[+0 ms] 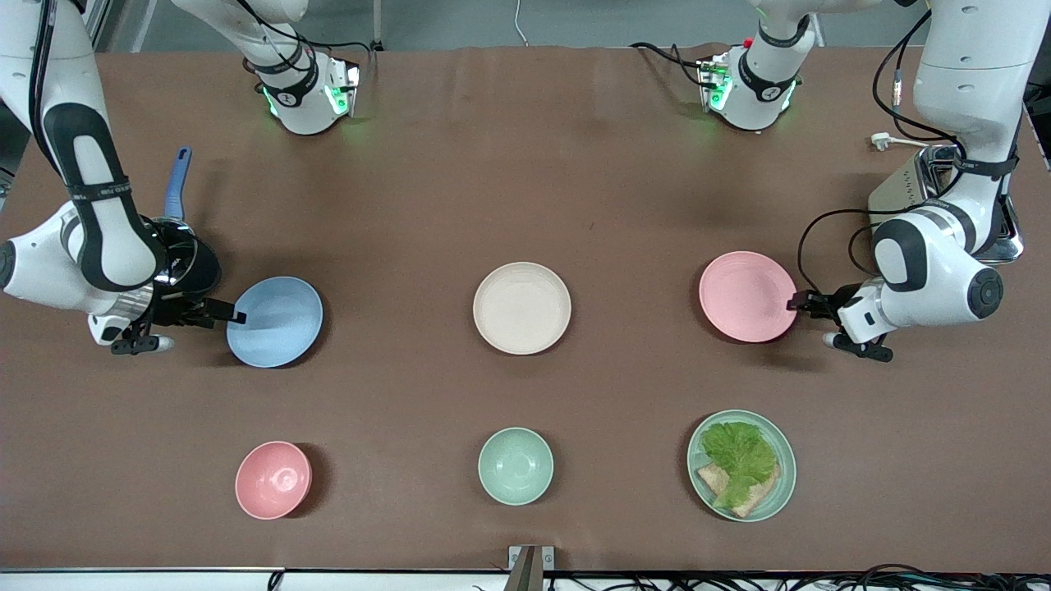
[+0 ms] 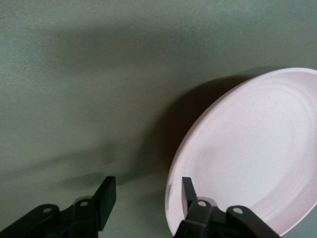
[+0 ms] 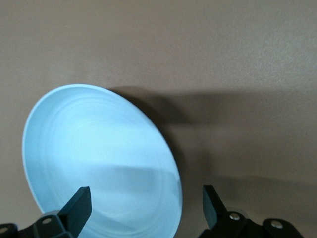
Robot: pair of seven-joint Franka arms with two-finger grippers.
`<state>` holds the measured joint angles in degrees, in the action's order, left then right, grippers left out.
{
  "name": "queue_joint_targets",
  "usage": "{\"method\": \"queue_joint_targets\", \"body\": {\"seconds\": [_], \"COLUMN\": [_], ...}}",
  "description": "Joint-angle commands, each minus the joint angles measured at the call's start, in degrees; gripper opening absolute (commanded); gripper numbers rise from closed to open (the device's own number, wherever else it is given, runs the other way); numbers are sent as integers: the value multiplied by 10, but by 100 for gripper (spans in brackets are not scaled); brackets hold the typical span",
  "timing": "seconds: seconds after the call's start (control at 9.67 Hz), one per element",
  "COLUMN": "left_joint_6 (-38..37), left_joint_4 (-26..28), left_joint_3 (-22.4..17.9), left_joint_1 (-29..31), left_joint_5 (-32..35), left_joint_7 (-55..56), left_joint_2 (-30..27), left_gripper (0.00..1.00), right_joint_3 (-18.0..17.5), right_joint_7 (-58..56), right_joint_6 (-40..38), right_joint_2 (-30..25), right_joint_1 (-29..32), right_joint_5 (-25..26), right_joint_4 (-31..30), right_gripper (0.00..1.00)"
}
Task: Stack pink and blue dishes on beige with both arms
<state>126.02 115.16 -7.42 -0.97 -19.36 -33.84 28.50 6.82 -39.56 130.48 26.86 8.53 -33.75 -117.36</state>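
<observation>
Front view: left gripper (image 1: 809, 305) at the rim of the pink plate (image 1: 745, 296), toward the left arm's end of the table. Left wrist view: fingers (image 2: 187, 194) spread wide, one inside the rim, one outside, not clamped. Right gripper (image 1: 222, 313) at the rim of the blue plate (image 1: 275, 321), toward the right arm's end; fingers (image 3: 210, 206) likewise parted astride the rim. Beige plate (image 1: 522, 308) between both plates, apart from each. Nearer the camera: pink bowl (image 1: 273, 479), green bowl (image 1: 516, 465), green plate (image 1: 780, 484) with lettuce (image 1: 739, 455) and bread (image 1: 755, 499).

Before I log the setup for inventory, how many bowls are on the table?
2. The pink bowl is toward the right arm's end, nearer the front camera than the blue plate. The pale green bowl is nearer that camera than the beige plate.
</observation>
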Motion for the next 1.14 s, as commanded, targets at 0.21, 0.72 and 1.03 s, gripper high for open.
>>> {"method": "queue_joint_targets", "body": {"seconds": [0.21, 0.72, 1.03], "left_joint_6": [14, -165, -169], "left_joint_4": [13, -77, -109], "left_joint_3": [6, 45, 172], "left_joint_1": [-4, -6, -6], "left_joint_5": [-13, -11, 3], "left_joint_7": [-12, 52, 216], "left_joint_2": [5, -107, -113], "left_gripper": [0, 1, 1], "right_joint_3": [-2, 27, 69], "right_joint_7": [-62, -58, 41], "right_joint_6": [5, -77, -238], "right_joint_2": [18, 26, 7], "right_joint_1": [10, 13, -1], "right_joint_5": [-32, -61, -49], "right_joint_4": [-14, 27, 121], "right_gripper": [67, 0, 1]}}
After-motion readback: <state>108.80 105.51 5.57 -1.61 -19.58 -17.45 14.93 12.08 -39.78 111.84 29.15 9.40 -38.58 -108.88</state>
